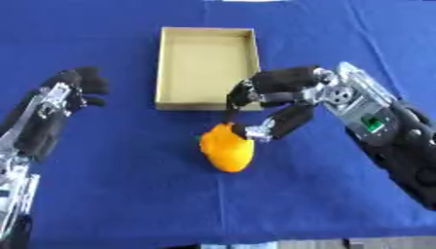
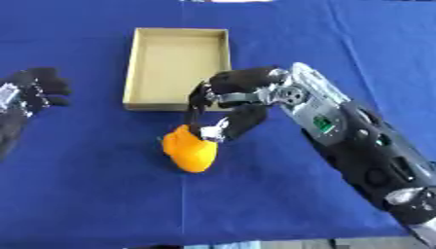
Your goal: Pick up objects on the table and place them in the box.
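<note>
Blue cloth is covering the whole surface (image 1: pixel 102 194), filling the frame from edge to edge. At the upper centre of the frame, a shallow rectangular tan cardboard box (image 1: pixel 207 68) is lying open and looking empty inside. Coming in from the right side of the frame, the black and silver right hand (image 1: pixel 277 104) is reaching toward the centre, its fingers and thumb curling down onto the upper end of a soft-looking orange rounded object (image 1: pixel 227 148). That object is sitting on the cloth just below the box's near wall, slightly left of centre, not yet in the box. At the left middle of the frame, the black left hand (image 1: pixel 72 90) is hanging idle with its fingers curled and holding nothing.

Judging from this, the step in hand is securing the orange object before lifting. Doing it well probably means closing the fingers further round its body rather than only its top, then raising it high enough that it is clearing the near wall before travelling up-frame over the box's middle for release.
</note>
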Available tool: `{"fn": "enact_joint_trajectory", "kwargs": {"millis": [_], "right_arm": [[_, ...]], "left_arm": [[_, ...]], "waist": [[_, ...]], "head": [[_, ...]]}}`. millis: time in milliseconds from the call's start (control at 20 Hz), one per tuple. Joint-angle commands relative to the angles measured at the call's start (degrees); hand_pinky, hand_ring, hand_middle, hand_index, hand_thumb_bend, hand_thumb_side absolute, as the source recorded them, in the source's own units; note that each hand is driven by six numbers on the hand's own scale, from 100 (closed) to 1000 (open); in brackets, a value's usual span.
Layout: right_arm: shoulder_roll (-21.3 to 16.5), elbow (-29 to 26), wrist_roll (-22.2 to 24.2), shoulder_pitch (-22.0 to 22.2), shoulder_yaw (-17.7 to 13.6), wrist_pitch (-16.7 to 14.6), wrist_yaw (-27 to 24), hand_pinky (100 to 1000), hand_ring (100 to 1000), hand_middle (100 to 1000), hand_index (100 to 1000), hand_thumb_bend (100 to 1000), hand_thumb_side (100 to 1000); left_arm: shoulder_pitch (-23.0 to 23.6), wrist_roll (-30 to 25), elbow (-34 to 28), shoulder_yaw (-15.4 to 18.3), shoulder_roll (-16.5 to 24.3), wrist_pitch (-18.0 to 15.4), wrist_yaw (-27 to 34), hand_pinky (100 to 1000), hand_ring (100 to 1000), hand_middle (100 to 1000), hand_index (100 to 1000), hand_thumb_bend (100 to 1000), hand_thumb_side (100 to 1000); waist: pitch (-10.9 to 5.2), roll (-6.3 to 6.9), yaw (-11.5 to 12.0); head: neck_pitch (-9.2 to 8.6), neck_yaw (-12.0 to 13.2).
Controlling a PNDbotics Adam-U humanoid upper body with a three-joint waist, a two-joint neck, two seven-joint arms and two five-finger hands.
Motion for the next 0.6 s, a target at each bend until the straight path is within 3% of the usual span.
{"fn": "enact_joint_trajectory", "kwargs": {"millis": [50,350,600], "right_arm": [[-3.01,-2.08,1.28,-0.39,-0.86,-0.75,0.16,718,732,694,870,100,1000],[-6.97,-5.39,1.91,-0.07,-1.28,-0.71,0.96,739,750,728,945,100,1000],[-7.78,-7.57,1.24,0.22,-1.48,-1.6,3.74,756,762,745,970,100,1000]], "left_arm": [[-0.42,-0.11,-0.88,0.3,0.68,-0.13,0.07,738,759,702,845,100,879],[-0.19,-0.26,-0.83,0.37,0.8,-0.1,-0.12,738,760,702,846,100,881],[-0.16,-0.3,-0.86,0.38,0.83,-0.15,-0.15,739,760,703,846,100,880]], "waist": [[-1.28,0.23,-0.12],[-1.46,0.06,-0.29],[-1.44,0.14,-0.34]], "head": [[-0.04,0.25],[0.2,0.46],[0.25,0.47]]}}
